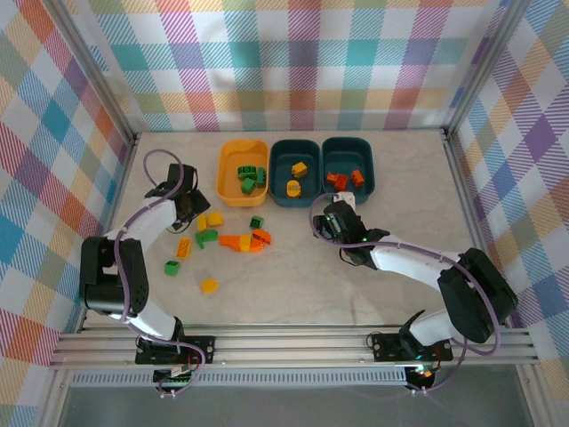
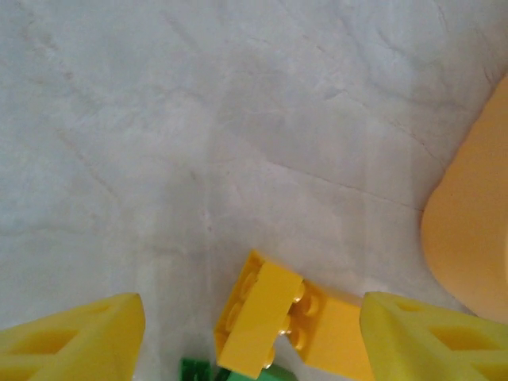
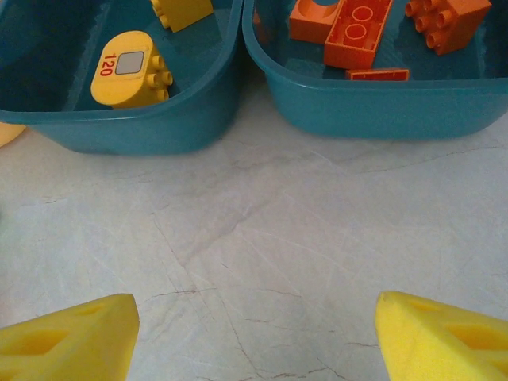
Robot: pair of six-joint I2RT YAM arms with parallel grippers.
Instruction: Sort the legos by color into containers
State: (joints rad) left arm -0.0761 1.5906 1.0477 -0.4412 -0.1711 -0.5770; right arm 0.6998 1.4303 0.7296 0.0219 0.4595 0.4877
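Lego (image 2: pixel 260 321) below left claw's (image 2: pixel 251 341) jaws

From my feed the bench (image 1: pixel 409 205) is a pale, marble-look surface, off-white with fine grey veins running across it. In the two wrist views those veins read as thin cracks and faint smudges. Plaid cloth (image 1: pixel 302 62) in pink, teal, yellow and purple hangs along the far side, and I see the same pattern down the left and right sides. The left post (image 1: pixel 93 71) and the right post (image 1: pixel 484 62), both aluminium, slant up from the far corners of the bench. Along the near edge runs a grooved aluminium rail (image 1: pixel 293 342) spanning the full width.
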